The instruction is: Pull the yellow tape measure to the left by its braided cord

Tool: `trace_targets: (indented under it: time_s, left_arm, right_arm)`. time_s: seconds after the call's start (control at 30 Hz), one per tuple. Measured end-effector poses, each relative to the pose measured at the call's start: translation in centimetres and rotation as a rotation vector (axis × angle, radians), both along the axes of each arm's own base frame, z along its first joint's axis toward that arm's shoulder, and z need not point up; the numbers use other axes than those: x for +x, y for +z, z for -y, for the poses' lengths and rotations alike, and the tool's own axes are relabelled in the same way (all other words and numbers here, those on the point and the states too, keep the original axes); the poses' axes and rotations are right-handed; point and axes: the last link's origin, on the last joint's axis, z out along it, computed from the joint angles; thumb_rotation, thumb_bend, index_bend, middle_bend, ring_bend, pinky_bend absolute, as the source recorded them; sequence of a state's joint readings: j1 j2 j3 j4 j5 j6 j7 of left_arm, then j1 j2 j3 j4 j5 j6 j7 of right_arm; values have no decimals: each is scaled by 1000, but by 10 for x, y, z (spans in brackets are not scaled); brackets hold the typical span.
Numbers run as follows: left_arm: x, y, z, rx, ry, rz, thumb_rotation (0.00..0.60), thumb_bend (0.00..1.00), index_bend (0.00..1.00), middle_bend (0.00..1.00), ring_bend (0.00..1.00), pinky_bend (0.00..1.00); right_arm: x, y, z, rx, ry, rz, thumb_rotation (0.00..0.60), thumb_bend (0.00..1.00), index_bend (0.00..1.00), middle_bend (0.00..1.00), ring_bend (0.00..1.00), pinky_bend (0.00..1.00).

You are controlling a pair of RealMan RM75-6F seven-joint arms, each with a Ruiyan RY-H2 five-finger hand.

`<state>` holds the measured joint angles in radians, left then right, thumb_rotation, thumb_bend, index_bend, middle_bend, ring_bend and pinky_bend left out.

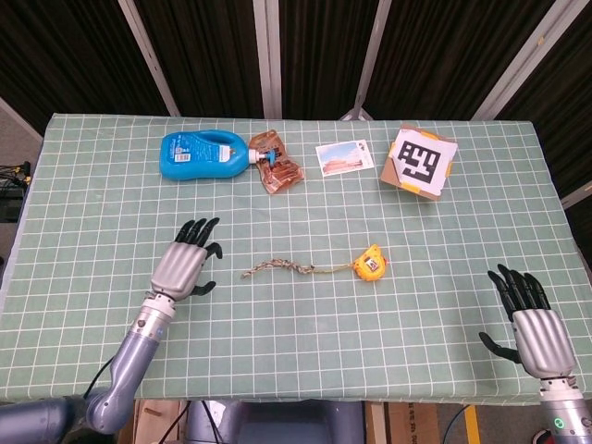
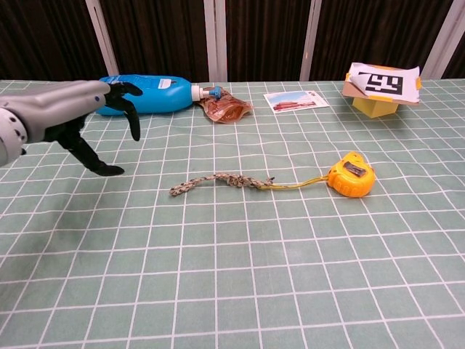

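Note:
The yellow tape measure [image 1: 370, 264] [image 2: 350, 174] lies on the green checked cloth right of centre. Its braided cord [image 1: 277, 269] [image 2: 216, 182] stretches left from it, with the frayed end nearest my left hand. My left hand [image 1: 186, 262] [image 2: 73, 120] hovers open a little left of the cord's end, fingers spread, touching nothing. My right hand [image 1: 529, 319] rests open near the table's front right corner, far from the tape measure; the chest view does not show it.
At the back lie a blue bottle [image 1: 203, 154] [image 2: 149, 94], a brown crumpled packet [image 1: 277, 166] [image 2: 224, 107], a photo card [image 1: 342, 157] [image 2: 296, 100] and a tan box with a black-and-white marker [image 1: 419, 162] [image 2: 381, 85].

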<state>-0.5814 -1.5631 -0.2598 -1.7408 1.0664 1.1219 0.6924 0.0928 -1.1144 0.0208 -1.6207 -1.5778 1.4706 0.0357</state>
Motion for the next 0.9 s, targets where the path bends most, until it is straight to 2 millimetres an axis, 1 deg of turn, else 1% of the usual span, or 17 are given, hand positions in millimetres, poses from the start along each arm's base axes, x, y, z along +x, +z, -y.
trace_targets:
  time_s: [0.2,0.3,0.57,0.9]
  left_arm:
    - [5,-27,-6,-12,45,-9,600,299,460,21,0,0]
    - [5,-36,-9,-10,61,-24,600,324,460,21,0,0]
    - [6,-57,-13,-28,91,-33,600,397,483,27,0,0]
    - [9,-76,-14,-52,96,-35,600,423,498,30,0,0]
  right_arm:
    - [-1,0,0,6,-4,9,600,231,0,0,0,0]
    - [-1,0,0,9,-5,13,600,231,0,0,0,0]
    - [-1,0,0,13,1,13,600,231,0,0,0,0]
    - [-2,0,0,18,-7,21,600,231,0,0,0,0]
